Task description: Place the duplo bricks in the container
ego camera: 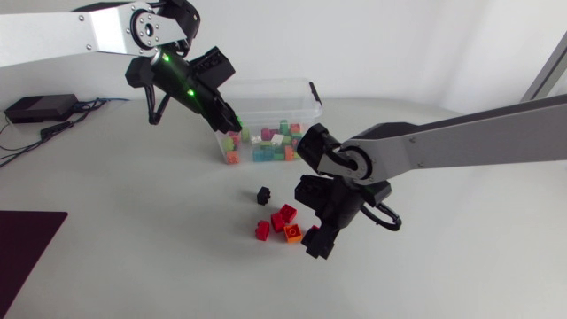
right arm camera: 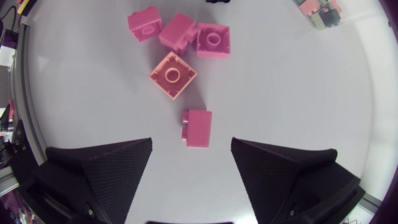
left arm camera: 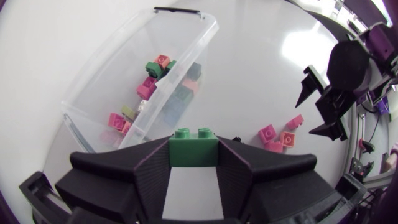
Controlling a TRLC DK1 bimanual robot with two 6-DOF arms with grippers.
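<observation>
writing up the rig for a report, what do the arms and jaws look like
Both arms have pale silver-white links with black joints: the left arm carries small green lights on its black wrist, the right arm a looped black cable by its wrist. The jaws are matte black, broad wedges with finely textured faces.

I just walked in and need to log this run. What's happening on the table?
The left gripper is shut on a green brick and holds it close by the clear container, which already has many bricks in it. The right gripper hangs open over a red brick lying on the table, a finger on either side, neither touching it. A few loose bricks, red, orange and black, lie just to the left of it.
</observation>
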